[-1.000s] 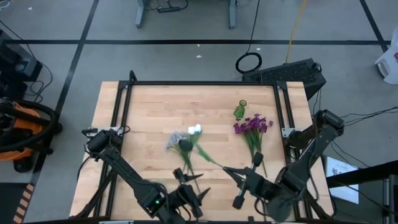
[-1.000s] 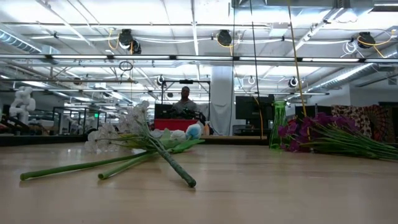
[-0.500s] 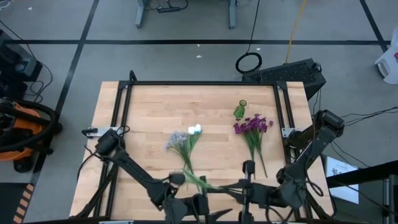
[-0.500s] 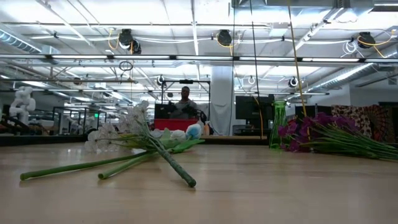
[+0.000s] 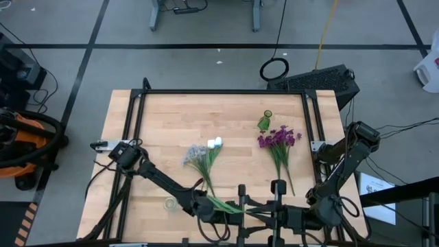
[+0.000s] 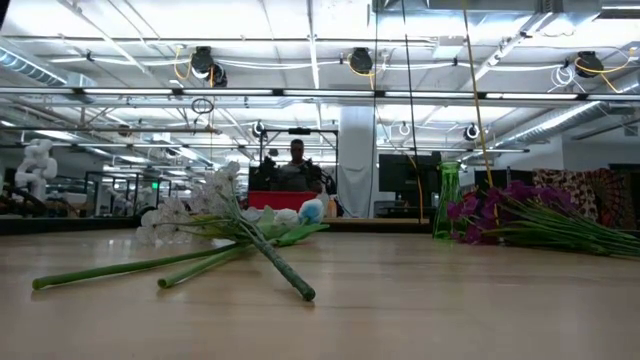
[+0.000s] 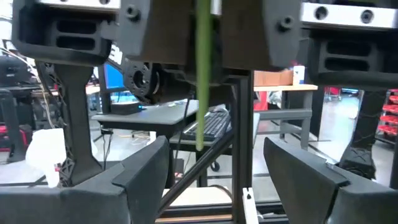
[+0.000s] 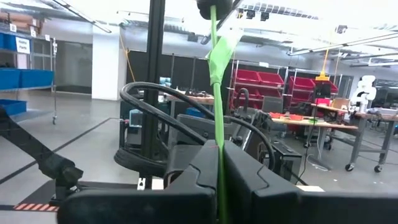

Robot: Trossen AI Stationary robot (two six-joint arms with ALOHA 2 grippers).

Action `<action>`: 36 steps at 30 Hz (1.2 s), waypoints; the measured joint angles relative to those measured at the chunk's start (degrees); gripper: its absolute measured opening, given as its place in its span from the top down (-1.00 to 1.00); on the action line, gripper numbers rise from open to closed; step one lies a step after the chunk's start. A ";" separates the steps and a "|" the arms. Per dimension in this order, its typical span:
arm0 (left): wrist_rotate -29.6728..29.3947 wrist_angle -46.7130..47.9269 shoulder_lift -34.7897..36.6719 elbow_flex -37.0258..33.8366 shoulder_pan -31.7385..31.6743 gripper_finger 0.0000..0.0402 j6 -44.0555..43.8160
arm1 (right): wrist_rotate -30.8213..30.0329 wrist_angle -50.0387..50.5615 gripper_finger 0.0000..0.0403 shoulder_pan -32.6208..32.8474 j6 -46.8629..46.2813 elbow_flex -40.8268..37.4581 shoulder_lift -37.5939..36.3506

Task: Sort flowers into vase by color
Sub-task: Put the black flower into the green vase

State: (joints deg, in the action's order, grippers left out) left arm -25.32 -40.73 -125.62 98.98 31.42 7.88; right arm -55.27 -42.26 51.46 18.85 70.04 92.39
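Note:
My right gripper (image 8: 219, 149) is shut on a thin green flower stem (image 8: 216, 93) with one leaf (image 8: 221, 56). It hovers over the table's near edge (image 5: 269, 210). The stem's blossom end is not made out. My left gripper (image 7: 214, 152) is open and faces the right one (image 5: 236, 206). Its fingers stand on either side of the stem's cut end (image 7: 199, 140) without touching it. A white and lavender bunch (image 5: 204, 155) lies at mid-table. A purple bunch (image 5: 279, 139) lies to its right, beside a small green glass vase (image 5: 265, 121) that stands upright. My right gripper pinches the green stem (image 8: 217, 163) between its two shut fingers, which lie along it. The stem is lifted clear of the table. A long part with the leaf runs one way from the fingers, and a short cut end (image 7: 200, 93) sticks out the other way.
In the low view the white bunch (image 6: 215, 215) lies left, with its stems crossing toward the near side. The vase (image 6: 448, 200) and purple bunch (image 6: 525, 218) are at right. A black frame (image 5: 219, 92) borders the table. A person stands in the room far behind (image 6: 297, 160).
My right gripper has carried the stem a little closer to the near edge and has turned to point left. My left gripper has swung right along the near edge toward it, until the two grippers face each other. The bunches on the table have stayed put.

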 joint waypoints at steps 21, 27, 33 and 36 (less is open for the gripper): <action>12.60 2.63 0.05 0.00 -2.45 -0.33 9.11 | -0.03 0.66 1.00 2.70 1.57 0.02 -0.01; 8.67 9.16 2.50 0.00 -2.28 -0.33 9.48 | -2.75 2.05 1.00 4.98 1.37 0.02 -0.01; 4.74 12.71 6.32 0.02 -0.15 -0.33 9.87 | -9.04 2.19 1.00 9.68 3.88 0.02 0.00; 4.08 9.42 6.73 0.02 0.56 -0.33 12.25 | -9.40 2.48 1.00 10.61 3.71 0.02 0.01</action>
State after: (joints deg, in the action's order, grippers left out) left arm -21.24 -31.31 -118.89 99.00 31.99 20.13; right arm -64.66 -39.78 62.08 22.56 70.06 92.40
